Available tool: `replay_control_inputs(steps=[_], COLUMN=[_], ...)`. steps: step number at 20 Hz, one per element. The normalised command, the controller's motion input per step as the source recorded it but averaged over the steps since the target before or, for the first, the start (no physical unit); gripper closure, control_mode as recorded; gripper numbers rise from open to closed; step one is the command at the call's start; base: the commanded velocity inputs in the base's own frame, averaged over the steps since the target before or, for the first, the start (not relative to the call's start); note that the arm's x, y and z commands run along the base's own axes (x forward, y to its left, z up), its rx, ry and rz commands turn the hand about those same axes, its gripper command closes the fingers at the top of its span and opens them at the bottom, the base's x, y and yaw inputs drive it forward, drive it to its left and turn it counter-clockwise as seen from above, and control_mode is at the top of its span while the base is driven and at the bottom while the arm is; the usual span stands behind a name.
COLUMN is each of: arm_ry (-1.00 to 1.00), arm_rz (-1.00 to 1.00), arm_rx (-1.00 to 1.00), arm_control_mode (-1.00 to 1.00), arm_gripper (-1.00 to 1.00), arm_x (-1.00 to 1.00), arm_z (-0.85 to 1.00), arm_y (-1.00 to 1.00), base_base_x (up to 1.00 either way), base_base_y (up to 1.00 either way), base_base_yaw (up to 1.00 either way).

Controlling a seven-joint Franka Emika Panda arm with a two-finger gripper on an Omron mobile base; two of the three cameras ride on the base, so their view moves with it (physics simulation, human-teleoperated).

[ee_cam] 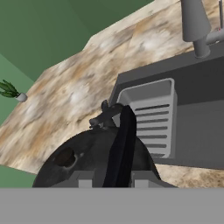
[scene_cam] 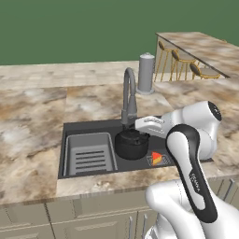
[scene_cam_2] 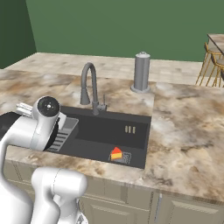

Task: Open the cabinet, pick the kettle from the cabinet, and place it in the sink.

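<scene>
One kettle, small, round, black, hangs in the air above and in front of the sink in the left base view, right of the grey ribbed rack and in front of the faucet base. The white arm reaches in from the right, w/ the gripper sitting on top of the kettle at its handle. A red-and-yellow wedge-shaped item lies on the basin floor just right of the kettle. A grey cylinder canister stands on the counter behind the sink, and gold bar stools line a far counter at top right. Right base view: sink basin is seen from the other side, faucet at its back edge, the wedge item near the front wall, canister beyond on the counter; the arm's white body covers the left part of the basin, so kettle and hand are hidden there, w/ a bit of rack peeking out. Hand view: the kettle is close up, its arched handle running up btwn the two fingertips, jaws clamped on that handle; spout sticks up left of the handle, w/ the faucet base at top right and a small potted plant far left.
</scene>
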Motion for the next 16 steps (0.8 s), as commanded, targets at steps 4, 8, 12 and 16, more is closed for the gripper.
replay_control_inputs(steps=[4,8,12,16], arm_ry=[0.0,0.0,0.0,0.0], arm_rz=[0.0,0.0,0.0,0.0], arm_rx=[0.0,0.0,0.0,0.0], arm_control_mode=[1.0,1.0,1.0,1.0], arm_gripper=[1.0,1.0,1.0,1.0], arm_x=[0.0,0.0,0.0,0.0], arm_z=[0.0,0.0,0.0,0.0], arm_y=[0.0,0.0,0.0,0.0], base_base_x=[0.02,0.0,0.0,0.0], base_base_y=[-0.1,0.0,0.0,0.0], base_base_yaw=[0.0,0.0,0.0,0.0])
